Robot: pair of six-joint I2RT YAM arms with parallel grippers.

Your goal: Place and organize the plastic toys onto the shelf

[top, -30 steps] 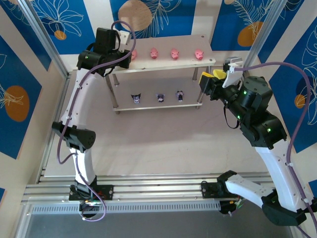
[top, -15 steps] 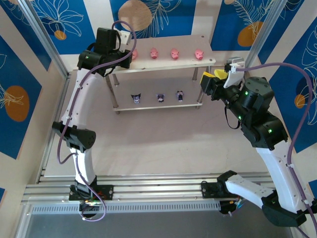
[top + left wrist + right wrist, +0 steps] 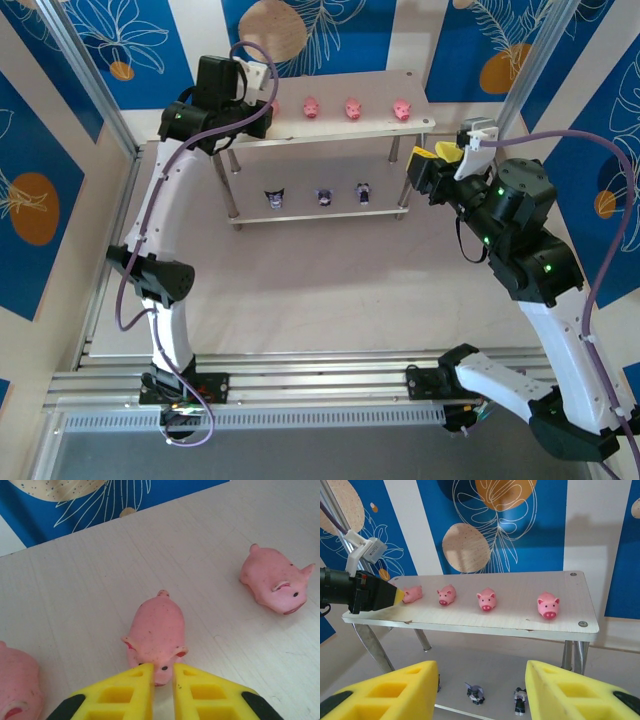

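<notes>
Shelf: two-tier, at far side of table. Upper board: five pink pigs in one row, spaced apart, upright. Lower board: three dark figurines in row, upright. Left gripper: over upper board's left end, yellow fingers nearly together, empty, just above snout of second pig from left, which stands on board. Right gripper: spread wide, empty, off shelf's right end, facing it.
</notes>
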